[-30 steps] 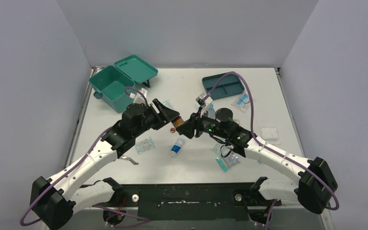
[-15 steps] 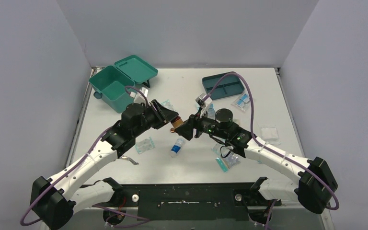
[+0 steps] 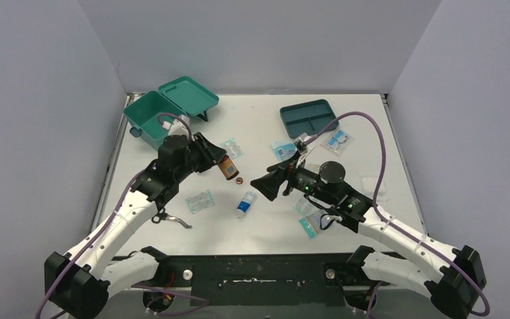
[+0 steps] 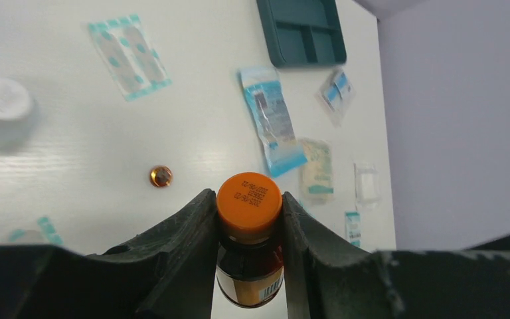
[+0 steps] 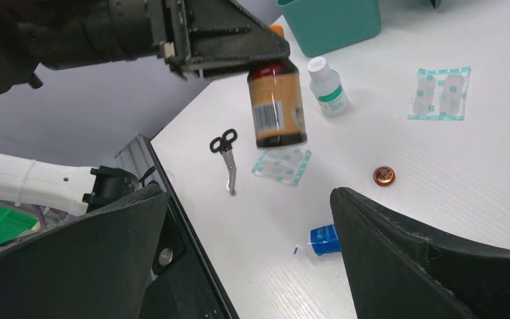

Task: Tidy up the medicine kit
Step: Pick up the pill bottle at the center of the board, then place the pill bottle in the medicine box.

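Note:
The medicine kit [image 3: 154, 119] stands open at the back left, its lid [image 3: 188, 95] tipped back; the right wrist view catches its wall [image 5: 332, 23]. My left gripper [image 3: 222, 161] [image 4: 248, 212] is shut on an amber bottle [image 3: 229, 170] [image 5: 277, 106] with an orange cap [image 4: 248, 197], held above the table right of the kit. My right gripper [image 3: 267, 185] [image 5: 249, 222] stands wide open with nothing in it, a little to the right of the bottle and apart from it.
On the table lie a copper disc [image 3: 238, 179], a small blue-capped bottle [image 3: 245, 204], plaster packets [image 3: 200, 201], scissors [image 3: 172, 219] and a white bottle [image 5: 327, 86]. A dark divided tray [image 3: 309, 118] sits at the back with sachets [image 3: 337, 139] near it.
The two grippers met at the amber bottle; the right one has opened wide and drawn back to the right. The left one has carried the bottle left, toward the kit.

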`<state>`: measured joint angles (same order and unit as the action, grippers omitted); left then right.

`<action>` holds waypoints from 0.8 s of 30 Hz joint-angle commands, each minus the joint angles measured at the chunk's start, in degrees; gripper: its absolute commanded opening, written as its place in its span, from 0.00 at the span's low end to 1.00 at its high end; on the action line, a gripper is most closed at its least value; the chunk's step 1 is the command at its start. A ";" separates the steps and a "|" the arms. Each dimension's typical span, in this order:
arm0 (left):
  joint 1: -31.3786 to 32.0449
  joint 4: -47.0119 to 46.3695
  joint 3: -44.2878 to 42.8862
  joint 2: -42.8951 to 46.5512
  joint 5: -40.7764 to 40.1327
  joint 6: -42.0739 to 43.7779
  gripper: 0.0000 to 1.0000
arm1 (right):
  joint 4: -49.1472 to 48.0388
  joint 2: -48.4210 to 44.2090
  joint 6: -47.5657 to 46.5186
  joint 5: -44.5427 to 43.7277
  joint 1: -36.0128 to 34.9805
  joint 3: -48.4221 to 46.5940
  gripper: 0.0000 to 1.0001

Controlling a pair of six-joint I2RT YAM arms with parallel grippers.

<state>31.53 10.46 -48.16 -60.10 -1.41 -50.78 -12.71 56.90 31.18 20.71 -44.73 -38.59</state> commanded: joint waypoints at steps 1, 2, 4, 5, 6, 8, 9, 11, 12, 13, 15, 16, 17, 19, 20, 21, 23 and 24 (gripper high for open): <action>-8.81 2.28 -9.11 -0.11 -1.81 8.14 0.00 | 1.41 -5.52 0.39 -3.23 -0.50 0.85 1.00; -11.03 3.33 -10.36 -0.81 -2.03 10.08 0.00 | 2.37 -6.52 0.30 -3.54 -0.47 1.00 1.00; -15.64 4.71 -12.70 -2.67 -2.19 12.29 0.00 | 4.75 -8.20 0.16 -4.18 -0.45 0.99 1.00; -17.88 5.16 -13.88 -3.74 -2.12 13.33 0.00 | 5.93 -8.88 -0.15 -4.46 -0.49 0.85 1.00; -20.02 5.51 -15.04 -4.92 -2.06 14.14 0.00 | 6.99 -9.53 -0.42 -4.65 -0.51 0.62 1.00; -24.58 5.70 -16.97 -7.45 -1.06 14.64 0.00 | 8.94 -10.47 -1.11 -5.03 -0.48 0.05 1.00; -26.83 4.95 -17.70 -8.78 -0.38 14.64 0.00 | 9.93 -10.81 -1.48 -5.33 -0.52 -0.44 1.00; -30.30 2.82 -19.04 -11.90 0.24 14.11 0.00 | 11.67 -11.08 -2.25 -5.67 -0.49 -1.57 1.00; -32.06 1.88 -19.75 -13.49 0.26 13.68 0.00 | 12.40 -11.00 -2.73 -5.69 -0.45 -2.40 1.00; -33.58 1.14 -20.40 -15.12 0.39 13.35 0.00 | 12.52 -10.84 -3.11 -5.62 -0.50 -3.02 1.00; -35.17 -0.01 -22.22 -18.50 0.29 13.01 0.00 | 14.51 -10.37 -3.78 -5.69 -0.56 -4.07 1.00; -35.69 -0.46 -22.92 -20.10 0.20 12.87 0.00 | 15.08 -10.14 -3.98 -5.87 -0.56 -4.45 1.00; -36.39 -1.07 -23.72 -21.81 0.11 12.71 0.00 | 15.50 -9.93 -4.10 -6.01 -0.61 -4.72 1.00; -37.90 -1.38 -25.77 -25.04 0.18 11.85 0.00 | 15.82 -9.79 -4.05 -6.25 -0.69 -4.87 1.00; -38.60 -1.50 -26.98 -26.58 0.26 11.57 0.00 | 15.65 -9.79 -3.84 -6.09 -0.63 -4.75 1.00; -39.16 -1.81 -28.12 -27.90 0.41 11.38 0.00 | 15.34 -9.89 -3.49 -5.81 -0.69 -4.63 1.00; -40.19 -2.76 -30.19 -30.57 1.20 11.15 0.00 | 14.89 -9.96 -2.96 -5.81 -0.76 -4.07 1.00; -40.63 -2.94 -31.43 -31.71 1.38 11.07 0.00 | 14.64 -9.97 -2.77 -5.97 -0.76 -3.73 1.00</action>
<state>-7.14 13.91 -72.62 -89.47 -2.04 -38.72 3.38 46.92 28.34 15.81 -44.93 -40.97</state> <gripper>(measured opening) 0.330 0.999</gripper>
